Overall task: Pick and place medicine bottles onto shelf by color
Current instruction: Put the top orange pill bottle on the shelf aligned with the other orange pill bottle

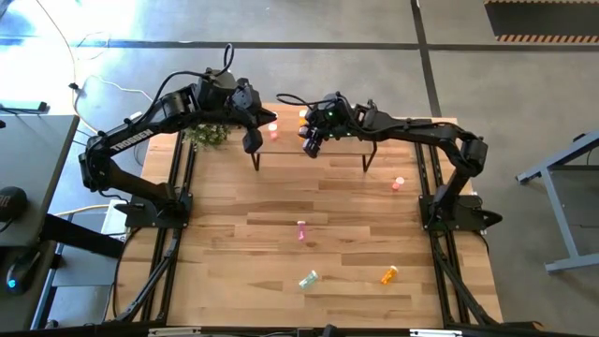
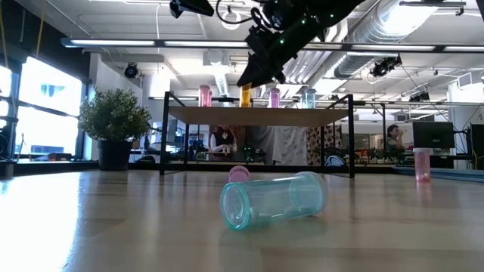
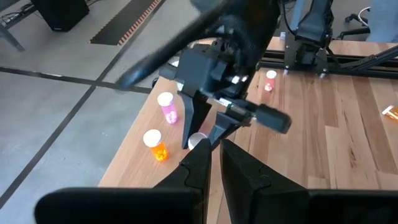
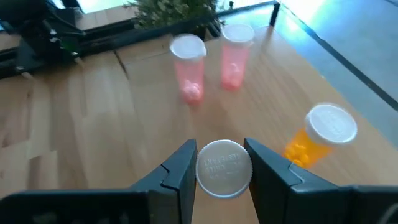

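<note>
Bottle [image 4: 224,169] clamped between right gripper [image 4: 221,171] jaws; embossed cap lettering illegible.

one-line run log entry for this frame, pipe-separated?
right pincer: shut on white-capped bottle, over shelf | left pincer: nearly shut, empty, above shelf | shelf: two pink, one orange bottle | tabletop: bottles left

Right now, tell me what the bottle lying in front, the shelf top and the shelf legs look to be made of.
Green bottle: likely clear tinted plastic, glossy; the table shows through its wall.
Shelf top: light wood, matte, probably unvarnished or lightly sealed; grain lines show in the right wrist view.
Shelf legs: thin black rods, apparently painted metal; too slim and straight for wood.
</note>
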Robot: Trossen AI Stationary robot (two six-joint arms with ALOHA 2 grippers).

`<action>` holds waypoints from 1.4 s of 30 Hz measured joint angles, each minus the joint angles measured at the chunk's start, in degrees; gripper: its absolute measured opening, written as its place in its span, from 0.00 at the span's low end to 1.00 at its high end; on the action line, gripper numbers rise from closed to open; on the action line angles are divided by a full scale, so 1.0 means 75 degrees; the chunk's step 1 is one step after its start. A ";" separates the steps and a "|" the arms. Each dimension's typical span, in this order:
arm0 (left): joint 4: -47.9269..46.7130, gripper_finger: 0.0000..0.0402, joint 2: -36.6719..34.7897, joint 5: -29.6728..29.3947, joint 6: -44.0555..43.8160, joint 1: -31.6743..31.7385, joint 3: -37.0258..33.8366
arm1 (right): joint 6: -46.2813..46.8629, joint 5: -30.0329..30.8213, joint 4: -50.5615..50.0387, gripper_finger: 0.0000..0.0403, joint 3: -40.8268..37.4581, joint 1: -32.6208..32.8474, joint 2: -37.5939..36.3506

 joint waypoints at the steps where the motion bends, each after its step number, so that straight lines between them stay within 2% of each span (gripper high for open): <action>1: 0.0000 0.06 0.0000 0.0002 0.0000 -0.0003 0.0000 | 0.0021 0.0038 -0.0032 0.27 0.0000 -0.0006 0.0050; 25: -0.0001 0.06 0.0000 0.0000 0.0002 -0.0003 0.0000 | 0.0026 0.0355 0.0012 0.27 0.0000 0.0009 0.0160; 34: -0.0001 0.06 0.0000 0.0000 0.0003 -0.0003 0.0000 | 0.0034 0.0306 0.0049 0.39 0.0000 0.0017 0.0160; 42: -0.0003 0.06 0.0000 -0.0001 0.0003 -0.0003 0.0000 | 0.0189 0.0340 -0.0112 0.40 0.0375 0.0020 0.0160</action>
